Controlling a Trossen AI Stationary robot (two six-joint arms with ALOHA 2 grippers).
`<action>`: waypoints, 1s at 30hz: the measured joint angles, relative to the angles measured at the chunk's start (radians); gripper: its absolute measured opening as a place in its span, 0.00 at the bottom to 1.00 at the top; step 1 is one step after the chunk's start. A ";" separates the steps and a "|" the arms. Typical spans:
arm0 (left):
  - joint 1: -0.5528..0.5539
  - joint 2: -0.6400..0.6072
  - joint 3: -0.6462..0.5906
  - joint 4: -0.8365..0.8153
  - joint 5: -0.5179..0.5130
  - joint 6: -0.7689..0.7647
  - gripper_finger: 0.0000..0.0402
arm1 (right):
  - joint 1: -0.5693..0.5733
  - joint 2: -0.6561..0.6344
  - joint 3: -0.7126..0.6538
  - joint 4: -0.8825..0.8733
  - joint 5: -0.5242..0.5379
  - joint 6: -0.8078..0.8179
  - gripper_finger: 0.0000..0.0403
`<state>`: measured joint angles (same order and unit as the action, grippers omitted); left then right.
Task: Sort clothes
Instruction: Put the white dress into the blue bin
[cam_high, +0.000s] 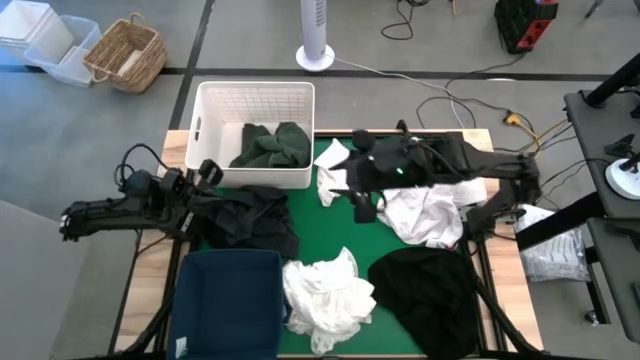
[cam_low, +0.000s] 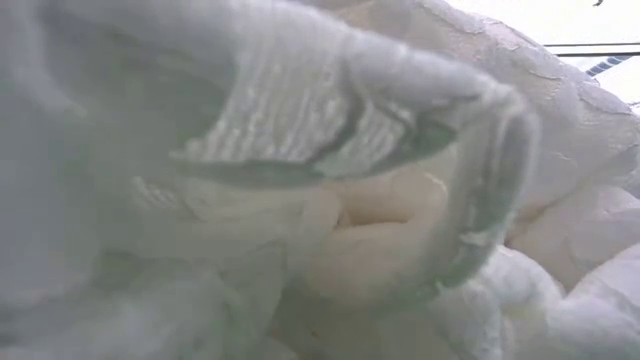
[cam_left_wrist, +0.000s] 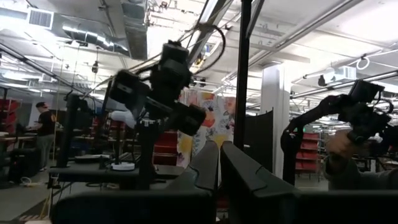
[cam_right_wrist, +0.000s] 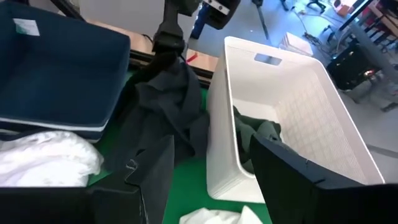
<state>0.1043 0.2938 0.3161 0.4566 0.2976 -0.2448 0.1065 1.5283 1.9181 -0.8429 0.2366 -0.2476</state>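
In the high view, the left gripper (cam_high: 208, 172) is at the left side of the frame, just beside the lower left corner of the white lattice basket (cam_high: 256, 97). In the left wrist view its two dark fingers (cam_left_wrist: 205, 163) stand almost together, with only a thin gap and nothing between them, so the jaws are closed and empty. Below this gripper, a dark grey garment (cam_high: 245, 217) lies crumpled on the green table surface (cam_high: 345, 228); it touches the front wall of the basket and the upper edge of the navy blue bin (cam_high: 228, 303), which sits at the lower left of the frame. Inside the basket lies a dark green garment (cam_high: 272, 147).

At the lower centre, a white garment (cam_high: 325, 290) lies in a heap just beside the bin. In the low view, white fabric (cam_low: 300, 180) fills almost the whole picture.

Right of the centre, the right gripper (cam_high: 362, 203) hangs over the green surface, near the right wall of the basket. In the right wrist view its jaws are wide open and hold nothing. A small white piece (cam_high: 331, 172) lies between the basket and this gripper. Another white garment (cam_high: 425, 213) lies to the right, partly under the right arm (cam_high: 440, 160). A black garment (cam_high: 425, 290) lies at the lower right.
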 joint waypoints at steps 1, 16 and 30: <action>0.000 0.008 0.004 0.000 0.000 0.000 0.00 | 0.013 -0.027 -0.043 0.020 0.015 0.009 0.50; -0.021 0.163 0.074 -0.005 0.001 0.004 0.00 | 0.151 -0.286 -0.509 0.146 0.079 0.148 0.50; -0.200 0.296 0.158 -0.078 -0.103 0.052 0.00 | 0.222 -0.395 -0.780 0.272 0.079 0.208 0.50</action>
<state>-0.0956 0.5896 0.4744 0.3786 0.1951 -0.1932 0.3286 1.1329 1.1382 -0.5708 0.3159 -0.0397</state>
